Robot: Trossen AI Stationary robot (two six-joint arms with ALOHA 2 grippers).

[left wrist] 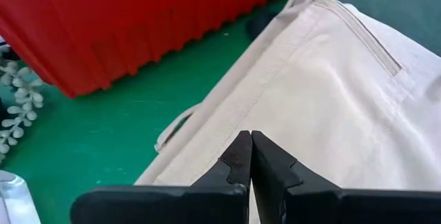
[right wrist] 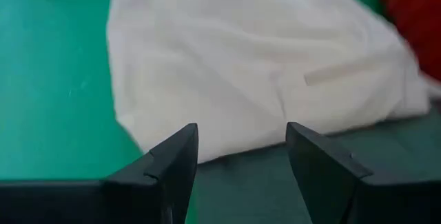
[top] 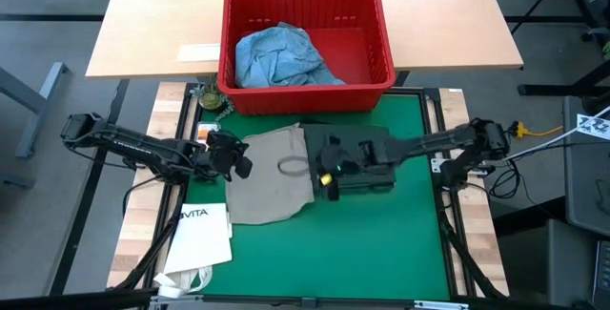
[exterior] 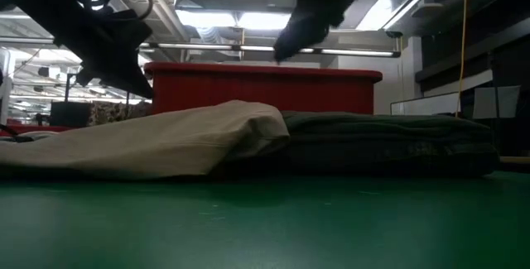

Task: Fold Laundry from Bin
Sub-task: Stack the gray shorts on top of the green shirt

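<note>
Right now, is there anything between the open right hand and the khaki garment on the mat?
Nothing visible. The right hand hangs open just above the dark folded garment, and the khaki garment lies directly ahead, partly overlapping it.

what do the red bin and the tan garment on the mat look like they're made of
The red bin looks like moulded plastic: rigid ribbed walls with a smooth, slightly glossy surface. The tan garment looks like a woven fabric, perhaps cotton twill, with a matte finish: it drapes in soft folds and shows stitched seams in the left wrist view. The exact fibre cannot be told.
</note>
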